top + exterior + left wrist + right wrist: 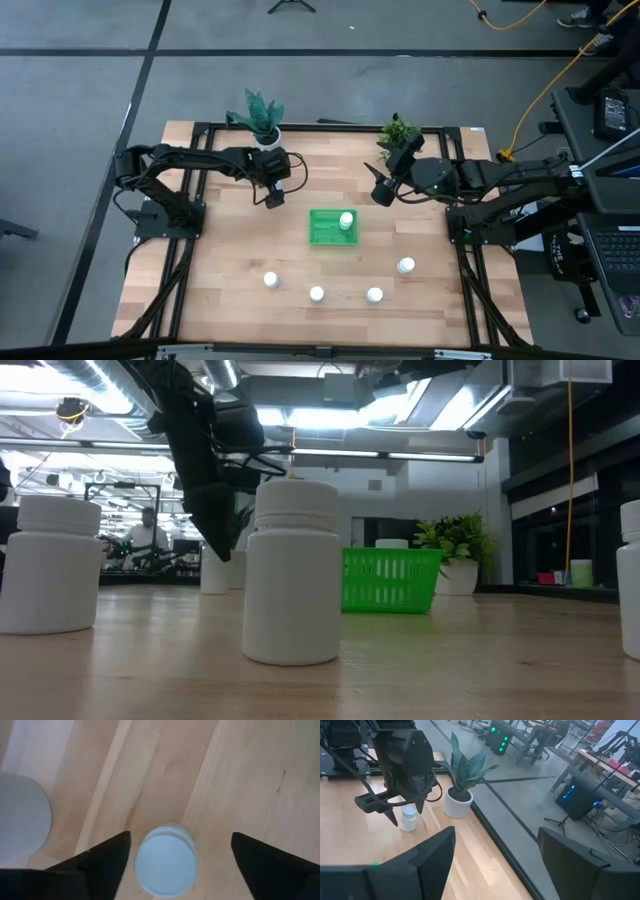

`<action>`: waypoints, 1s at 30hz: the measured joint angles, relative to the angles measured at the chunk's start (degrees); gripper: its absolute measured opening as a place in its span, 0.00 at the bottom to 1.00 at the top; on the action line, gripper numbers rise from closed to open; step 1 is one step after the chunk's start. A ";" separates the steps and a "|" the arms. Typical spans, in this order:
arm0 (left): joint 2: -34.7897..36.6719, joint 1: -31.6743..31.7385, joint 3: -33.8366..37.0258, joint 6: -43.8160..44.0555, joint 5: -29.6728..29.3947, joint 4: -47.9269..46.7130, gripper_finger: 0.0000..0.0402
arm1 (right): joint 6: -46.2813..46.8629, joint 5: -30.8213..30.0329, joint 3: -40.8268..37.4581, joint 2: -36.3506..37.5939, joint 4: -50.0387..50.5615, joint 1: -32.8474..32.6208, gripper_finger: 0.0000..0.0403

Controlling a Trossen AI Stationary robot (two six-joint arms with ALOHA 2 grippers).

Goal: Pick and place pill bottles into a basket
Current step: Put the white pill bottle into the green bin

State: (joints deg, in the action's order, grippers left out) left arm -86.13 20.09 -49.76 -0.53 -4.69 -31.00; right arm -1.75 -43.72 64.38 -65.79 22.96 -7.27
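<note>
Risk sits mainly with the left gripper (274, 196). High view: it hangs left of centre in the upper half of the frame, over a bottle hidden beneath it. The basket (322, 228) lies at centre with one pill bottle (346, 220) in its right corner. Four more stand in the lower half of the frame (271, 280) (316, 294) (374, 294) (405, 265). The right gripper (381, 195) waits upper right of centre.

Low view: two bottles (293, 571) (47, 564) loom large at centre and left, the green basket (390, 581) behind them.

Left wrist view: the targeted bottle (166, 861) stands at bottom centre between wide-spread fingers (105, 860) that hold nothing. It sits nearer one finger than the other, so closing may nudge or tip it first, I judge.

Right wrist view: its own fingers (420, 865) are spread and empty; the left gripper (405, 812) straddles the bottle (408, 818) at left of frame, close to a white plant pot (458, 802) that a careless lift could clip.
</note>
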 joint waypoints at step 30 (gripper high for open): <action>6.89 -4.25 -3.27 5.36 5.96 -0.63 0.39 | 1.42 0.35 0.00 -0.01 0.00 -0.09 0.70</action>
State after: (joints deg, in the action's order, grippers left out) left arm -79.24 15.84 -53.03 4.84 1.27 -31.63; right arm -0.33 -43.38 64.38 -65.80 22.96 -7.35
